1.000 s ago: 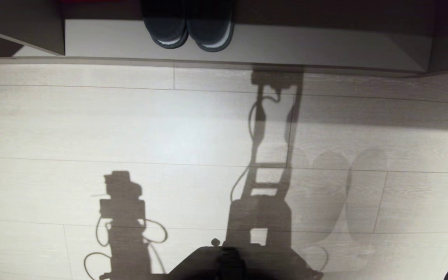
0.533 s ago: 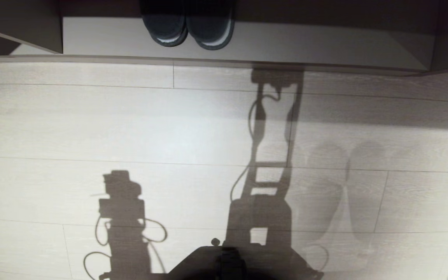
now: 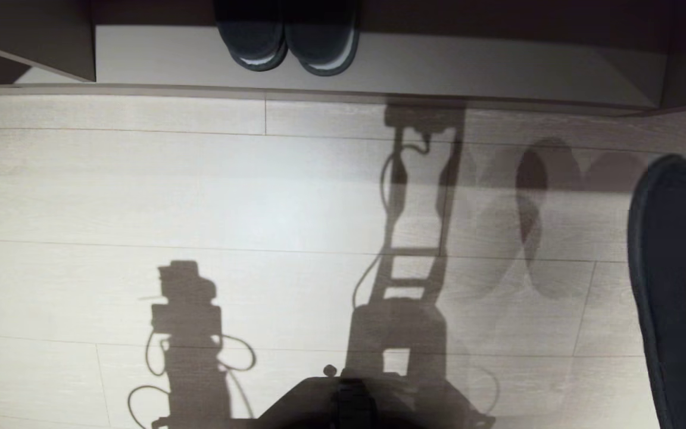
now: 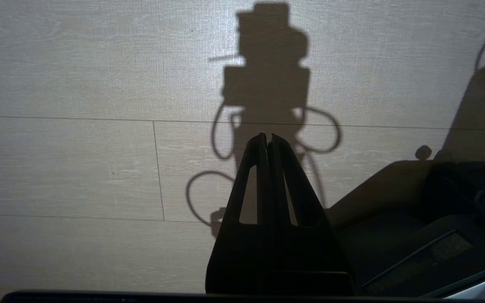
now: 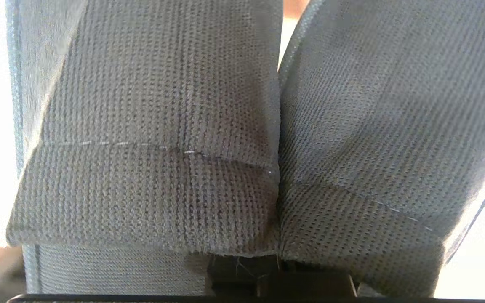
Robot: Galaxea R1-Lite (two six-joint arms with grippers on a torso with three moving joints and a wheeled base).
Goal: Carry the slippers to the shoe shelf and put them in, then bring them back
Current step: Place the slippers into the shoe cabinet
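At right, slippers (image 3: pixel 679 286) toes fwd.

The slippers (image 5: pixel 150 139) are ribbed grey-blue fabric, the pair pressed side by side, their straps touching along the middle, each crossed by a thin stitched seam. In the head view one dark sole (image 3: pixel 679 280) with a lighter rim hangs above the floor at the far right; its mate seems hidden there. The shoe shelf (image 3: pixel 468 65) lies ahead, a low, wide cubby with a pale base board and upright side panels.
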